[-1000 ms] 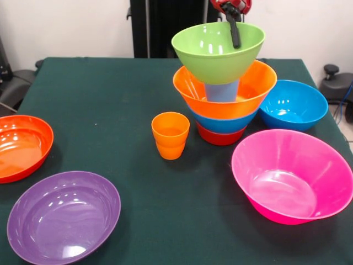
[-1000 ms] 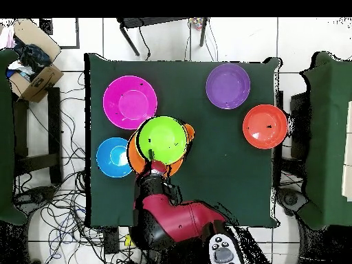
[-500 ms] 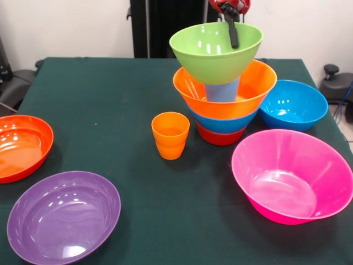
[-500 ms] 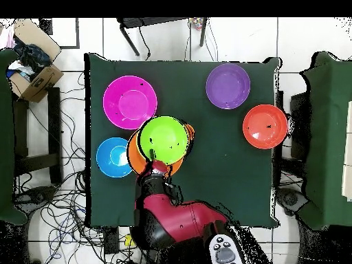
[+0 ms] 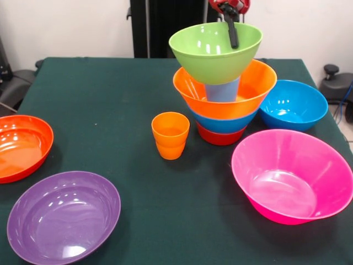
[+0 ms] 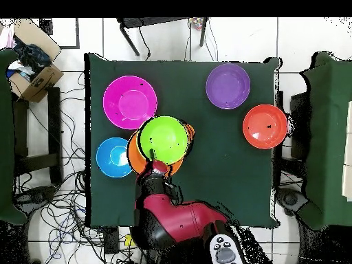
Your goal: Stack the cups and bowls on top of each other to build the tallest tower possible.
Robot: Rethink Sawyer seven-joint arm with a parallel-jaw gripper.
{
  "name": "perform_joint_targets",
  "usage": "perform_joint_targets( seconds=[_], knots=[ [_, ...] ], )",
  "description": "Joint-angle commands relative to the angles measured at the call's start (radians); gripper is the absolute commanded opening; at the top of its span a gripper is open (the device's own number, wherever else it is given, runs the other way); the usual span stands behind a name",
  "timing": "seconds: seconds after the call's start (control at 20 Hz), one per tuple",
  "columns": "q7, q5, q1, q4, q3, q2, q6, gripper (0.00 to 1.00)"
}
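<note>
Gripper pinched far rim of lime green bowl | bowl topped the tower | orange cup stood left

Lighting, even and bright from overhead: white glare spots on my pink bowl, purple bowl and lime green bowl, soft short shadows on the dark worktop, front view in focus.
</note>
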Motion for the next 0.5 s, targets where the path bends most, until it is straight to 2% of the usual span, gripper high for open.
perform_joint_targets(
  seconds=[0.05, 0.5],
  knots=[
    [0.242, 0.01, 0.006, 0.005, 0.062, 0.045, 0.141, 0.0],
    [0.251, 0.016, -0.002, 0.016, 0.077, 0.044, 0.171, 0.0]
  ],
)
